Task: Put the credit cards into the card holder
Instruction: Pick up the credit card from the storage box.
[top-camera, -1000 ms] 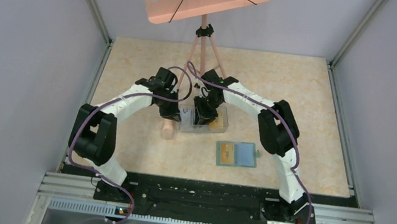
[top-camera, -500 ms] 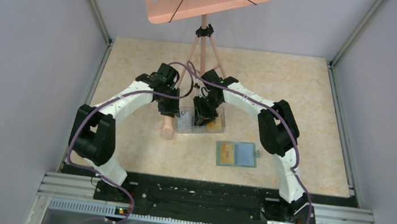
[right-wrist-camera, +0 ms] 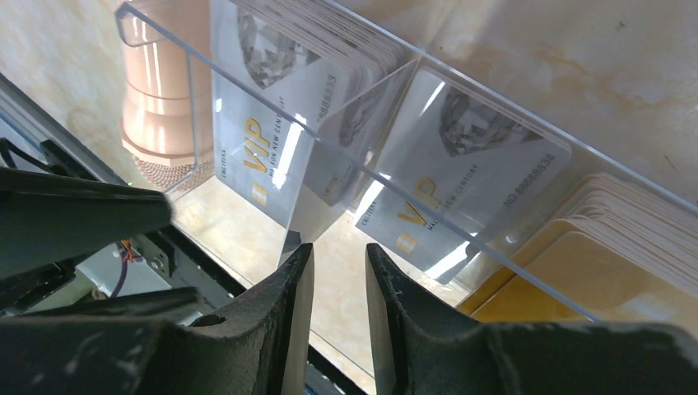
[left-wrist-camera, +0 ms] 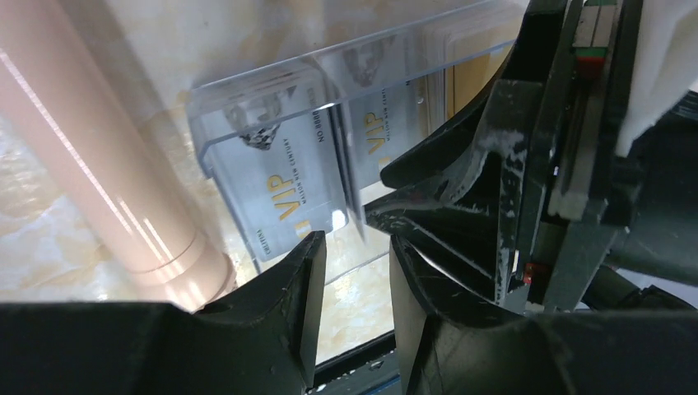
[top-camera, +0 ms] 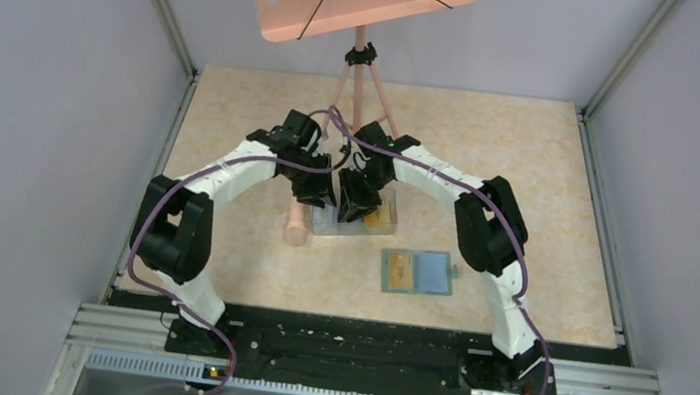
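Pale marbled desk (top-camera: 549, 182), grey walls. Clear box (left-wrist-camera: 263, 78) holds the credit cards (right-wrist-camera: 461, 164), grey VIP and yellow stacks. Left claw (left-wrist-camera: 355, 271) and right claw (right-wrist-camera: 337, 271) are both at the box, fingers a narrow slit apart; neither is pinching anything. Card holder (top-camera: 417, 272) lies open near the box, not touching.

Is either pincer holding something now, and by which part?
No. The left pincer and right pincer stand narrowly parted at the clear box; no grip shows.
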